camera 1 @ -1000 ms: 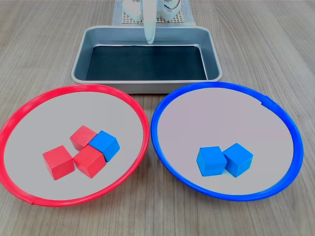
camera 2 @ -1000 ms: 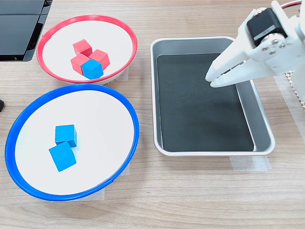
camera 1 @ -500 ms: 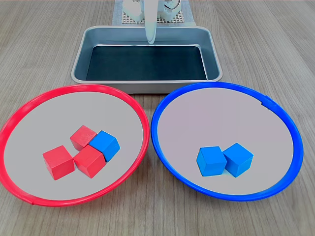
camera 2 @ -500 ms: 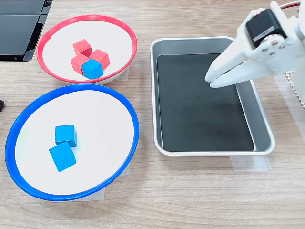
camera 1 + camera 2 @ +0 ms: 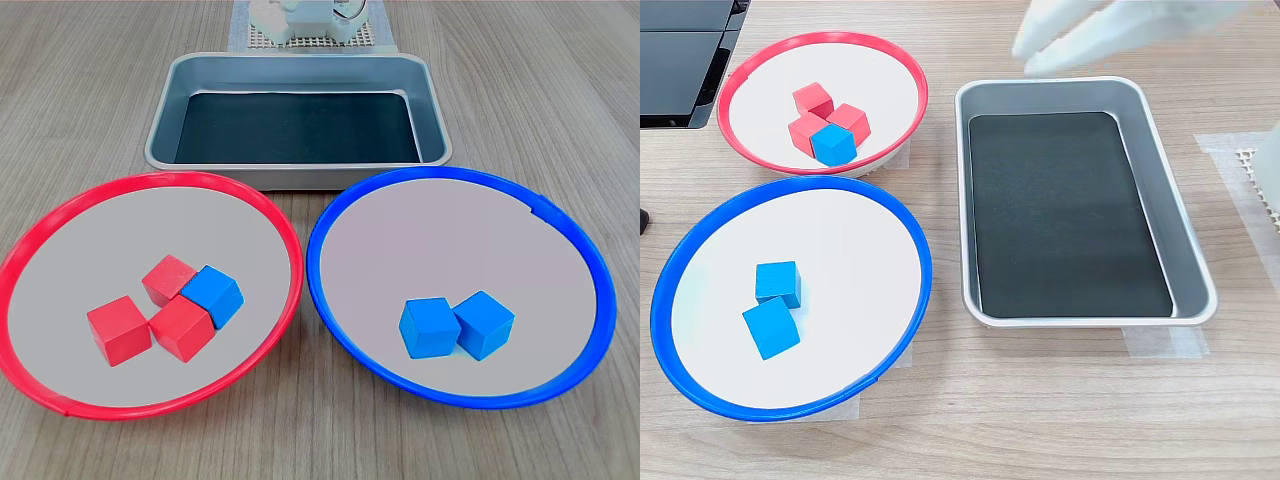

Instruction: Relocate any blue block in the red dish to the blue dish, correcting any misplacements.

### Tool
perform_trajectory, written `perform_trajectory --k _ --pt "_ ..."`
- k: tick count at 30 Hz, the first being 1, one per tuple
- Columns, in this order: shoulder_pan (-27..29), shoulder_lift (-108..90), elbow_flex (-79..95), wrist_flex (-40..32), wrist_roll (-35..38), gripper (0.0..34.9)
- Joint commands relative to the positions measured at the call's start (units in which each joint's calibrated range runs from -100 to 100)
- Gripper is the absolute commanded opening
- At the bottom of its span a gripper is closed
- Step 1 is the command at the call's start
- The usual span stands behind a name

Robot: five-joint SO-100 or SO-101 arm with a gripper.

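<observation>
Jaws (image 5: 1035,55): white plastic, motion-blurred, seen only in the second exterior view at the top edge, above the tray's far rim. Tips pointed toward the second exterior view's left. Too smeared to tell how far open; nothing visibly held, nothing touched.

Metal tray (image 5: 1193,262): rectangular, rounded corners, dull brushed sides, matte black floor. Sits near the table (image 5: 560,90) edge nearest the arm's base; taped down at one corner in the second exterior view.

Table: pale wood-grain laminate.

Red dish (image 5: 262,215): round, shallow, glossy red rim, pale grey interior. Holds three red cubes (image 5: 119,330) clustered together, and the blue block (image 5: 213,296) pressed against two of them, on the side facing the blue dish. All cubes plain-faced, sharp-edged.

Blue dish (image 5: 572,240): same shape, blue rim, just beside the red dish, rims nearly touching. Two blue cubes (image 5: 430,328) inside, side by side and touching.

Dark flat object (image 5: 680,60) at the second exterior view's upper left corner.
</observation>
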Motion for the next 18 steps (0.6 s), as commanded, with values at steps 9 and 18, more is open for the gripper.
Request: perform_trajectory --k 9,18 --pt "4.8 33.8 -27.7 -8.4 12.0 0.3" --pt "9.6 49.3 -31.8 -16.1 23.3 0.2"
